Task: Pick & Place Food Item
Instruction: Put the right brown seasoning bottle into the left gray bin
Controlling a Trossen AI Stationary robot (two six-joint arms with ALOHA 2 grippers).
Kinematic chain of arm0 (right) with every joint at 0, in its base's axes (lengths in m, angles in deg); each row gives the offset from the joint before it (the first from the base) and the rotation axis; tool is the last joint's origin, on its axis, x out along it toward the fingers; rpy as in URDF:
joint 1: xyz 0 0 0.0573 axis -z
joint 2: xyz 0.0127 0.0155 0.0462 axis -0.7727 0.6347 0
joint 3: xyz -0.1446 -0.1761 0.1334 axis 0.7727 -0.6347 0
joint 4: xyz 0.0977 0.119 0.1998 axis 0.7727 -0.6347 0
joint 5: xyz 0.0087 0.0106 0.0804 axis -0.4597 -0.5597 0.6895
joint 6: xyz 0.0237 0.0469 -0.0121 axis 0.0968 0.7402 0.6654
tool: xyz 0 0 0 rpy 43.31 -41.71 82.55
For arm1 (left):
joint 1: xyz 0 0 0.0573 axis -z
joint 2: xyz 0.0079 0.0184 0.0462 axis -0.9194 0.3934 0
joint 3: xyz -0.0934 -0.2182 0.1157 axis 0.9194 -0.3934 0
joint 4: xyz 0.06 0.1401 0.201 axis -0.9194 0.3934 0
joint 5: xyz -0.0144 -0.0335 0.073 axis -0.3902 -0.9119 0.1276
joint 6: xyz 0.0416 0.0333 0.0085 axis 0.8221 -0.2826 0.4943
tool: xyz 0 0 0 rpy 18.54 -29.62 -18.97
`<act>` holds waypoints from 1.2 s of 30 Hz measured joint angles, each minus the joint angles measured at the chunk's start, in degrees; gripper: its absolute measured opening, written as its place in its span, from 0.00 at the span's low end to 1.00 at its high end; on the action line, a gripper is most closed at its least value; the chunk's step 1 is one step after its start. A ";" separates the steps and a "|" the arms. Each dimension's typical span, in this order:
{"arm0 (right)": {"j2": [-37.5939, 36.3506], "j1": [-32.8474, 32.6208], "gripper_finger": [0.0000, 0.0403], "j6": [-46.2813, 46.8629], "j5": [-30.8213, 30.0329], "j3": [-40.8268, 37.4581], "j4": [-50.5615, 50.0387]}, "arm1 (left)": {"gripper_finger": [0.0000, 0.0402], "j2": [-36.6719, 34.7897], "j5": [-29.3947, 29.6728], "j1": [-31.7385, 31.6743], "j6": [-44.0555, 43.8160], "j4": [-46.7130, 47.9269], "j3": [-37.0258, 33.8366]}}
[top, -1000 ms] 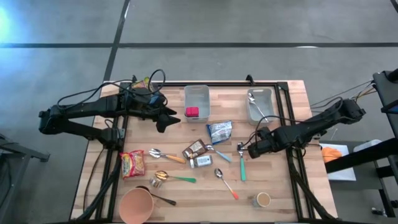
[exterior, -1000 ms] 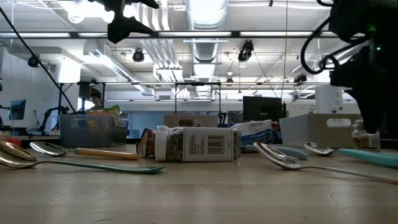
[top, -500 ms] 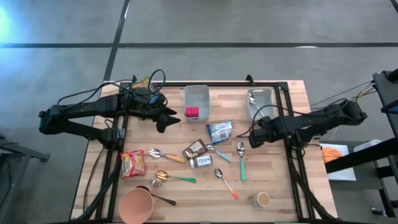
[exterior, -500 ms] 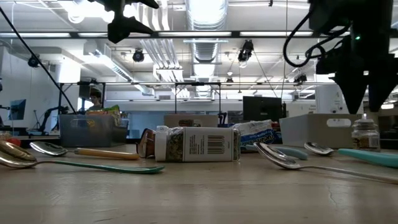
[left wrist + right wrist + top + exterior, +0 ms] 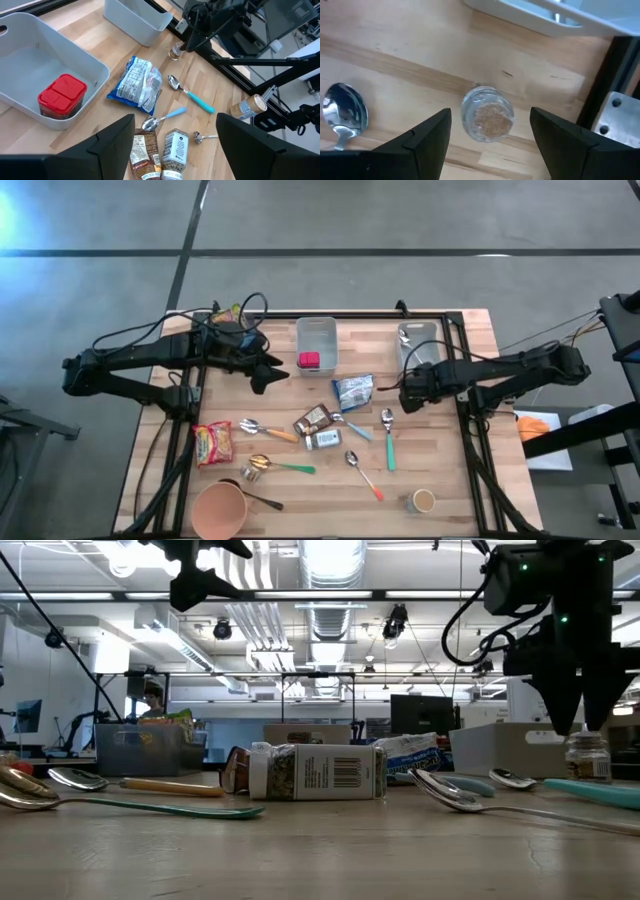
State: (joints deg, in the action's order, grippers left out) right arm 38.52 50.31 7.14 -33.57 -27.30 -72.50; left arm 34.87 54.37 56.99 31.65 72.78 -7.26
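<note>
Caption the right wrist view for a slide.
Open right gripper poised directly above a small clear glass jar of tan grains on the wooden table, a metal spoon beside it.

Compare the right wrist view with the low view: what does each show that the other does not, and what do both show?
Only the right wrist view: the small glass jar's grainy contents from above, between open fingers.
Only the low view: the labelled spice bottle lying on its side, and the room behind.
Both: that jar below the right gripper, and spoons.

Small clear glass jar (image 5: 487, 112): from above, my right hand (image 5: 411, 391) covers it.
Grey plastic bin (image 5: 560, 15): cut off by the wrist picture's edge.
Bin contents: unclear.
</note>
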 joint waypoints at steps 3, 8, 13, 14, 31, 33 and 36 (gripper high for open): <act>0.00 -0.01 0.67 -0.07 0.36 -1.03 1.40 | 0.71 0.00 0.01 -0.02 -0.01 0.06 0.00; 0.01 -0.07 0.67 0.32 2.20 -3.05 3.64 | 0.71 0.00 0.02 0.00 -0.01 0.06 0.00; 0.02 0.13 0.67 0.38 3.05 -5.43 7.26 | 0.71 -0.01 0.04 -0.01 -0.01 0.06 0.00; 0.01 0.21 0.67 0.40 3.00 -5.63 8.04 | 0.71 0.00 0.05 -0.01 -0.01 0.07 0.00; 0.01 1.44 0.64 0.35 3.01 -7.33 8.56 | 0.71 0.00 0.15 -0.01 -0.06 0.30 0.00; 0.02 1.44 0.59 0.25 2.98 -7.33 8.59 | 0.71 0.00 0.15 0.00 -0.08 0.30 0.00; 0.00 1.44 0.51 -0.10 2.88 -7.33 8.63 | 0.71 0.00 0.15 0.00 -0.20 0.30 0.00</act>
State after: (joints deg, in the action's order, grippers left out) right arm 38.52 51.75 7.04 -30.69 -34.62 -63.87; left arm 34.87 54.52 56.98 31.45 73.08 -7.26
